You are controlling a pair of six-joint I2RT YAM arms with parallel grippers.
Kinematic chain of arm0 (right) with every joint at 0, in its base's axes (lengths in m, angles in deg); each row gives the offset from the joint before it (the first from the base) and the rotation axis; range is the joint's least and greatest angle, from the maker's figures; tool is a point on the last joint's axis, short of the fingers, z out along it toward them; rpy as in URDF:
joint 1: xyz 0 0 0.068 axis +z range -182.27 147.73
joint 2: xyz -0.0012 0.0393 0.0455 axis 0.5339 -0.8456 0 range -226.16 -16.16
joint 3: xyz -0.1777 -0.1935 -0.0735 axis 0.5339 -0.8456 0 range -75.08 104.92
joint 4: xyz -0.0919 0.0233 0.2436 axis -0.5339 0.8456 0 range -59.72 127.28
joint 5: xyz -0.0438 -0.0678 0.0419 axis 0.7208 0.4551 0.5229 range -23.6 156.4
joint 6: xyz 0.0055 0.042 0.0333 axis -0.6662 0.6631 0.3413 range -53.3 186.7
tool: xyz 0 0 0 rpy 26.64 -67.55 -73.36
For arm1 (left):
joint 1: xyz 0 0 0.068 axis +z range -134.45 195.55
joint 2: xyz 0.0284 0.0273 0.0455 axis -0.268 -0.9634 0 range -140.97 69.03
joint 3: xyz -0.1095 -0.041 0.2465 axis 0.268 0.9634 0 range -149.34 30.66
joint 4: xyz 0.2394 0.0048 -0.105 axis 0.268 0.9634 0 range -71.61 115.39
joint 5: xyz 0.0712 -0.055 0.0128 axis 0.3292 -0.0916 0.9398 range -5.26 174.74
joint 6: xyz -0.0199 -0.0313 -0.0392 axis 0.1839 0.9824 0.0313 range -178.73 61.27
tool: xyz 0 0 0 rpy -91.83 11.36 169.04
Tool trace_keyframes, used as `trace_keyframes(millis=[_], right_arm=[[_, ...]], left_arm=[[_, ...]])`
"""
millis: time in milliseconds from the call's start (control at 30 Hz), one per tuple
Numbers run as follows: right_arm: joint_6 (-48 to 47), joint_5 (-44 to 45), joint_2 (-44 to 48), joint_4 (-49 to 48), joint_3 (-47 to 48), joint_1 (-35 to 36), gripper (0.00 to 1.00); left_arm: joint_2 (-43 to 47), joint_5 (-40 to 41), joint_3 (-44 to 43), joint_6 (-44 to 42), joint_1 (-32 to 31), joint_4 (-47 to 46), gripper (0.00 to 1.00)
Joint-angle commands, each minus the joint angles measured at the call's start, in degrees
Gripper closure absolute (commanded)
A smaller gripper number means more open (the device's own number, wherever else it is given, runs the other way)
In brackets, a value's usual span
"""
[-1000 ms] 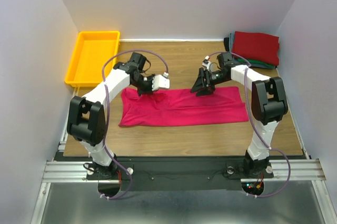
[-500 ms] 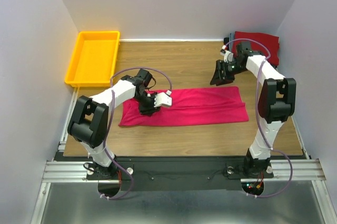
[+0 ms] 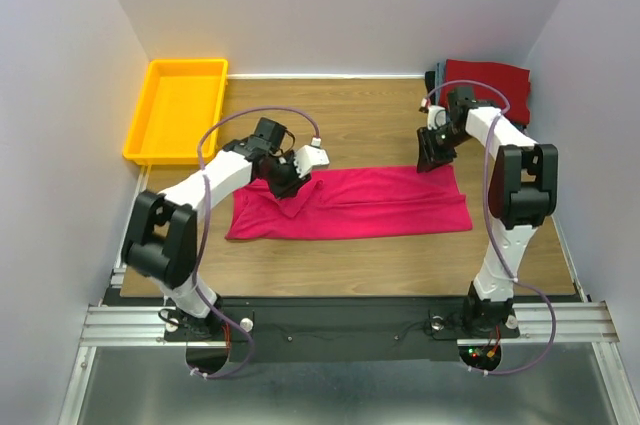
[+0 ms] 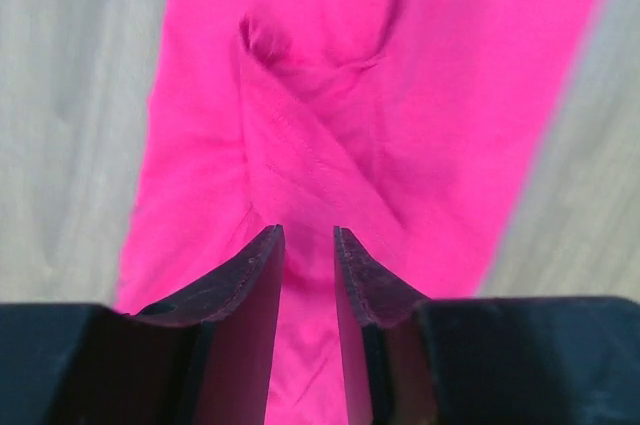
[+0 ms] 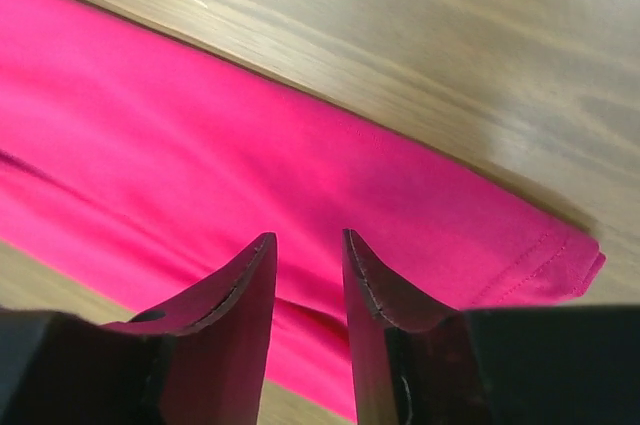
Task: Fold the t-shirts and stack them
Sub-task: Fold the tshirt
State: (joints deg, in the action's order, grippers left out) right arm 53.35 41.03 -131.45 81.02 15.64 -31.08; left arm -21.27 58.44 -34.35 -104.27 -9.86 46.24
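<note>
Crimson t-shirt [image 3: 370, 203] lies spread; left gripper [image 4: 308, 233] above its left end, right gripper [image 5: 308, 236] above its far right corner, both slightly parted, empty.

both wrist cams cut the crimson shirt [image 4: 400, 95] off at the edges, and the lower folded shirts [image 3: 437, 78] hide mostly under the dark red one [image 3: 488, 87]

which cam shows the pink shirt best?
Top external: the whole shirt is in frame, a long band with both ends visible. Left wrist shows only a wrinkled patch with a seam; right wrist shows both long edges and a hemmed corner.
</note>
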Motion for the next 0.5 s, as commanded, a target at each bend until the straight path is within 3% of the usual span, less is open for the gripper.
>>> trace_keyframes(millis=[0, 167, 300, 367, 467], right_arm=[[-2.39, 6.89, -1.26, -1.07, -2.12, 0.13, 0.62], [-4.49, 13.40, 0.40, -3.10, -10.45, -0.05, 0.69], [-7.04, 16.22, 6.80, -3.02, -18.17, -0.22, 0.71], [-8.62, 16.49, 10.06, -2.67, -21.88, -0.31, 0.72], [-12.31, 12.20, 18.58, 0.31, -28.48, 0.04, 0.72]], left_arm=[[-4.35, 7.05, 3.92, 5.90, 0.10, -2.80, 0.63], [-7.16, 8.11, 5.16, 9.15, 0.10, -3.34, 0.64], [-10.59, 12.40, 2.80, 8.10, 0.10, -3.95, 0.67], [-13.57, 12.86, -0.53, 7.05, 0.10, -3.69, 0.68], [-22.87, 13.30, -13.43, 4.59, 0.01, -1.25, 0.69]])
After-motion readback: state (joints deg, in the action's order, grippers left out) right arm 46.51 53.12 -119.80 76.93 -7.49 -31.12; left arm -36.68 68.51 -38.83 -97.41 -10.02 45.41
